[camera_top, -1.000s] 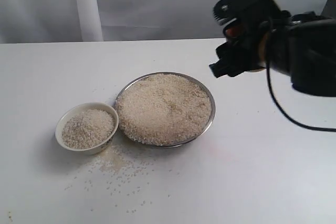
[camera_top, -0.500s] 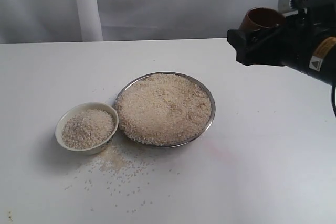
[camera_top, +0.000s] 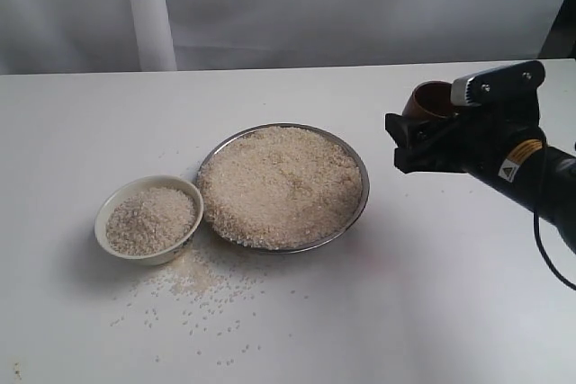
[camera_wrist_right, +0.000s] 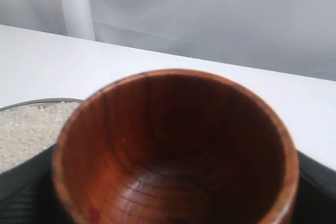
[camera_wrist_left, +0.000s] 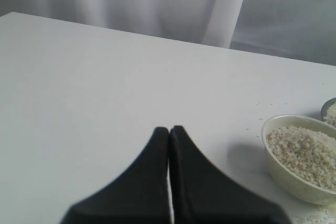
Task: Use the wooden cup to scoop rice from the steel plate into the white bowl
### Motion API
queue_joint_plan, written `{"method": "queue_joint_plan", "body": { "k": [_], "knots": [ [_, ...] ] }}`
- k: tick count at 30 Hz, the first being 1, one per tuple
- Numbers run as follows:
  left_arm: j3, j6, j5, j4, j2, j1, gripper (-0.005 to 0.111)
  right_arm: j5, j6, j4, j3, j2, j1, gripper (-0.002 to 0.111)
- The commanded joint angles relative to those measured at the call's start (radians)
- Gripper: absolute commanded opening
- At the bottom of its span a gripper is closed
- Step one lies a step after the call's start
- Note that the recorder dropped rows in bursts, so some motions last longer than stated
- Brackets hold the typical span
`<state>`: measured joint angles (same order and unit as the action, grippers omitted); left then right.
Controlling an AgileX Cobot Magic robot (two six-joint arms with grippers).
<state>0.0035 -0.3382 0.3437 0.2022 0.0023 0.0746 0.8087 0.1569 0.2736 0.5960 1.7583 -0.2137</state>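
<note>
White tabletop [camera_top: 90, 123] fills the scene, with a pale grey curtain [camera_top: 360, 6] hanging behind it.

Over the right side of that surface, the right pincer [camera_top: 423, 123] is spread wide around a small, handleless wooden cup [camera_top: 425, 99] of glossy reddish-brown finish. One black finger lies against each side of the cup's wall, so it is clamped between them. The cup is held roughly upright above the table. The right wrist view looks straight into its mouth, where ringed bare wood shows at the bottom.

Just left of the cup, and apart from it, sits the wide, shallow steel plate [camera_top: 365, 188] of shiny silver metal, heaped with beige uncooked rice [camera_top: 279, 186]. Touching or almost touching the plate's left rim stands the small, round, cream white bowl [camera_top: 153, 256] of ceramic, itself nearly full of the same grains. Loose spilled grains [camera_top: 193, 290] are scattered on the table in front of the bowl and the plate.

Farther off, the left pincer [camera_wrist_left: 169, 135] hangs over bare table with its two black fingers pressed tip to tip, holding nothing. The bowl lies off to one side of it.
</note>
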Motion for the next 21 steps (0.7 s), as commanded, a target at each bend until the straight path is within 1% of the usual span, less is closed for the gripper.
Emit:
{"method": "queue_joint_plan", "body": {
  "k": [1,21],
  "knots": [
    [-0.004,-0.001,-0.006,-0.006,-0.002,-0.005,0.000,0.044,-0.054,-0.030,-0.006,0.040,0.006,0.000],
    [-0.004,-0.001,-0.006,-0.006,-0.002,-0.005,0.000,0.063,-0.071,-0.039,-0.006,0.061,0.006,0.000]
  ]
}}
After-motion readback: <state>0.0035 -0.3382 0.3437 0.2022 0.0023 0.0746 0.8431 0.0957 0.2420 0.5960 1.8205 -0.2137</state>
